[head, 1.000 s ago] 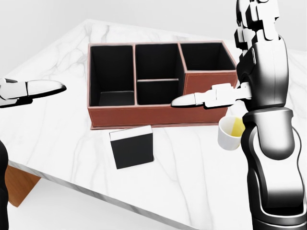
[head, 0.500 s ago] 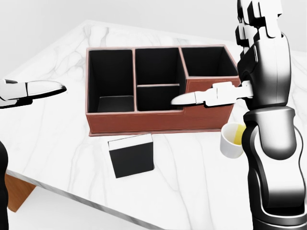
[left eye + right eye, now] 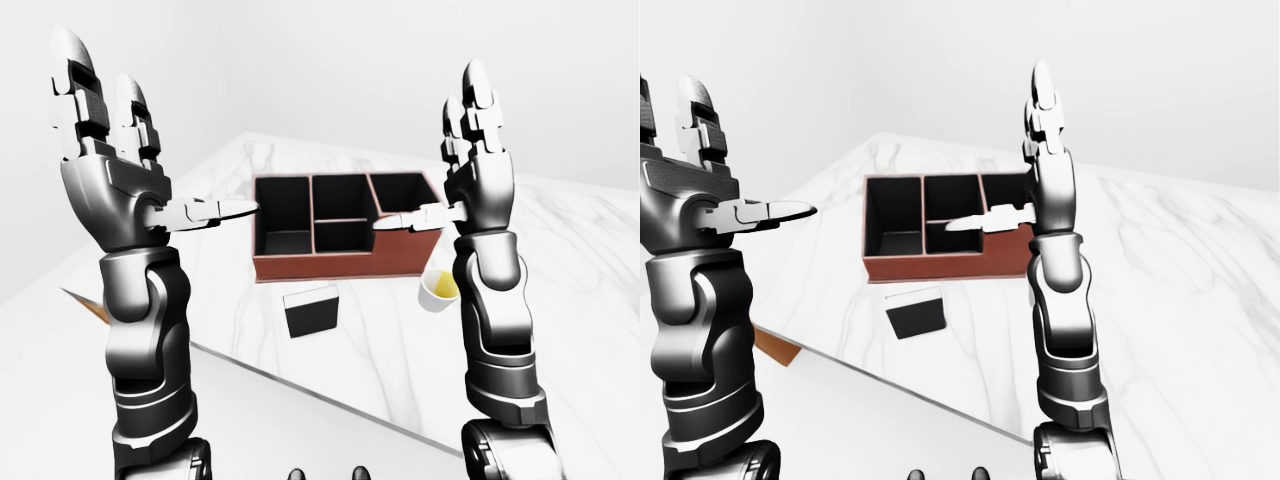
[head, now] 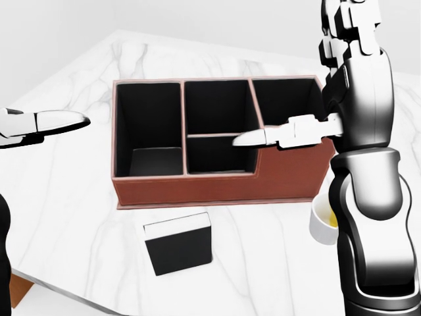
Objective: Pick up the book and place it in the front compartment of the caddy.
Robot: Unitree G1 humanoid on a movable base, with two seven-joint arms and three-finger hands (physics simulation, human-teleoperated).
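The book (image 4: 179,249), black with a white edge, stands upright on the white marble table (image 4: 79,197), just below the caddy in the head view. The caddy (image 4: 197,188) is a red-brown box with black compartments, all empty. My left hand (image 3: 170,135) is raised high at the left, fingers spread open and holding nothing. My right hand (image 3: 432,150) is raised at the right, also open and empty; its thumb (image 4: 263,137) crosses the picture over the caddy's right side. Both hands stand well above the table, apart from the book.
A white cup (image 3: 438,288) with yellow liquid stands right of the caddy, partly hidden by my right forearm in the head view. The table's near edge (image 3: 300,385) runs diagonally below the book. Something brown and wooden (image 3: 775,346) shows under the table's left corner.
The whole picture has shifted: caddy, book and cup sit lower and larger in the head view, so the camera has moved closer. Both hands keep their raised, open pose.
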